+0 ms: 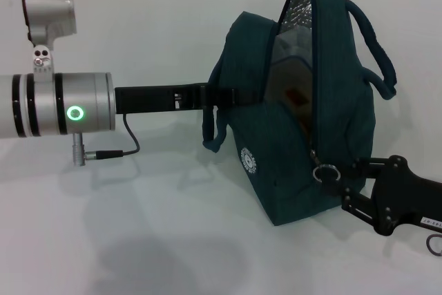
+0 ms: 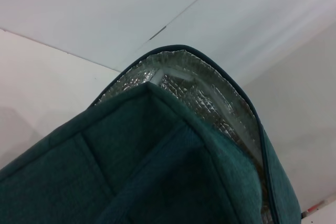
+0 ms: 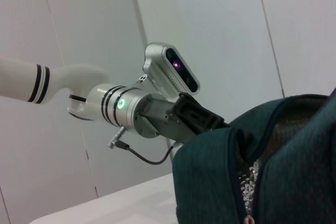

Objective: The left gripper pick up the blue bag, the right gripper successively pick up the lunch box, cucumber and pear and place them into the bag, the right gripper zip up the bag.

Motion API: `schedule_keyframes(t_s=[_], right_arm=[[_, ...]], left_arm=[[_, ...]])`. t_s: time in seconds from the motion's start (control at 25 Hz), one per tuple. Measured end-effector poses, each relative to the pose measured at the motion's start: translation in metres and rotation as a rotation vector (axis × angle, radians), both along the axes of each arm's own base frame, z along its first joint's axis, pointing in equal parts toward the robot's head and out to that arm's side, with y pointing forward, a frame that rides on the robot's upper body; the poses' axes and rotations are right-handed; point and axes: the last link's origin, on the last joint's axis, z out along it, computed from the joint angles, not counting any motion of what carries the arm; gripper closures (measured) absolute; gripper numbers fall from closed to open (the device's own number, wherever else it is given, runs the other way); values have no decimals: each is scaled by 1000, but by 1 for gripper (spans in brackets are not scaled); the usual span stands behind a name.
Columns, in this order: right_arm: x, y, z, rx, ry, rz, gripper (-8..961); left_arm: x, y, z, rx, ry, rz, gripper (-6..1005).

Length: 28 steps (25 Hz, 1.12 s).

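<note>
Stage: late, by my reading. No lunch box, cucumber or pear lies anywhere on the white desk [image 1: 173,240], so the loading looks finished and zipping is what remains.

Bag: the large dark teal fabric blue bag [image 1: 276,184] with two rounded handles stands upright on the desk, right of centre in the head view. Its mouth gapes along the top and down the near edge, showing silver foil lining [image 1: 300,5].

Contents: through the opening something flat and pale with a red-orange patch [image 1: 298,94] shows against the lining, likely the lunch box with its sticker. The cucumber and pear cannot be made out; whether they are inside is a guess from their absence outside.

Left claw: the black two-finger left claw [image 1: 224,96], on its silver-grey cylindrical arm, reaches level from the left and is clamped on the bag's upper left side by the handle, holding it steady.

Right claw: the black bolted right claw [image 1: 349,177] sits low at the bag's near right corner, its tips just beside the ring zipper pull [image 1: 324,171]. Whether its fingers are closed on the ring or merely touching it I cannot tell.

Left to do: draw the zipper up and over the open edge until the bag is shut.
</note>
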Motion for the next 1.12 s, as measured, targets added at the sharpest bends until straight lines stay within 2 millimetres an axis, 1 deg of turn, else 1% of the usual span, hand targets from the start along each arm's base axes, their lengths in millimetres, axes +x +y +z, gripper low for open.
schedule_keyframes(t_s=[0.36,0.76,1.0,1.12], right_arm=[[0,-1,-1,2,-5,9,719],[-1,2,-1,16,-7,6,882],[-2,1,0,21,-3,20,946],[-2,0,2,28,3,29,946]], left_arm=[[0,-1,-1,-3,0,2,941],[-3,-3,-1,-3,-1,9,940],[-6,-5,-1,13,3,-3,940],[-8,-5,1,30,7,-19,940]])
